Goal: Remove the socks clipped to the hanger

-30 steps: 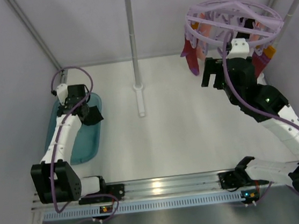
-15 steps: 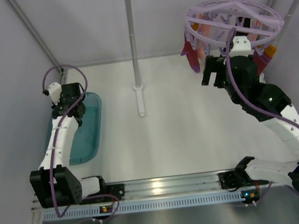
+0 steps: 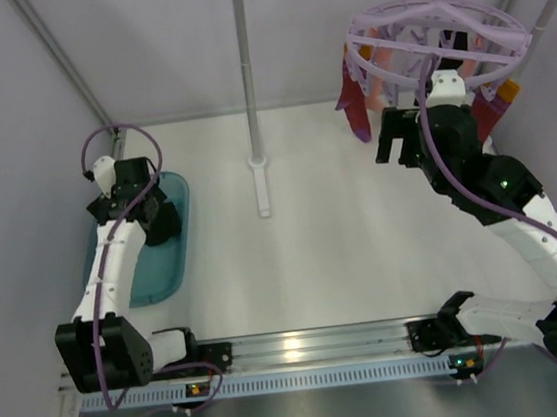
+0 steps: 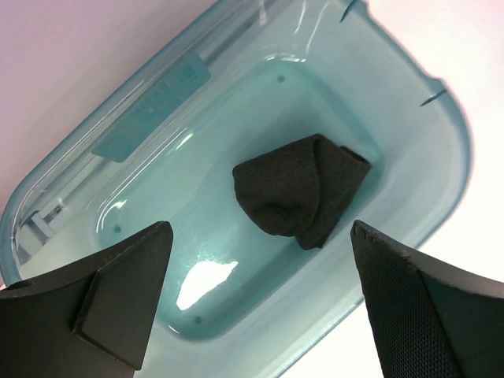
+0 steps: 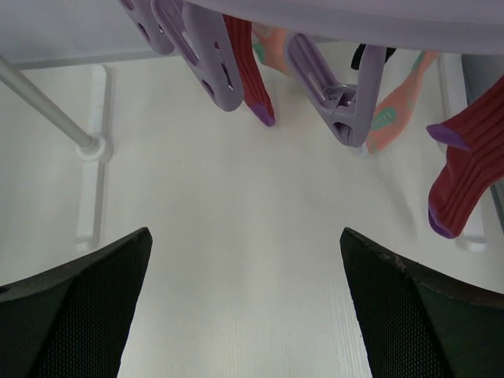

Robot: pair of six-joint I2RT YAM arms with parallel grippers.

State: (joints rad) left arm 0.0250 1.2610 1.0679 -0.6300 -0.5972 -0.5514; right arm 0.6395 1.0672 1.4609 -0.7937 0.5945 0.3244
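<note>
On my left wrist feed the left pincer [image 4: 260,236] is released, its two dark fingers spread wide with nothing between them. It hangs over the teal tub [image 4: 409,102], and a crumpled black sock [image 4: 303,189] lies on the tub's floor, below the gap and a little toward the right finger, touching neither. From the top view the tub [image 3: 160,272] sits on the desk [image 3: 332,233] at the far left, well apart from the white pole [image 3: 246,71].

The right pincer [image 5: 246,236] is also released and empty, fingers wide. It sits under the near-left edge of the lilac hanger [image 3: 435,35]. On my right wrist feed the lilac pegs [image 5: 213,67] dangle above and beyond the fingers. A red sock [image 5: 250,75] with a purple toe hangs beside one peg, roughly over the gap. A salmon sock [image 5: 394,106] hangs behind another peg further right, and a second red sock [image 5: 465,169] hangs at the right edge, above the right finger. None of them touches the pincer.
</note>
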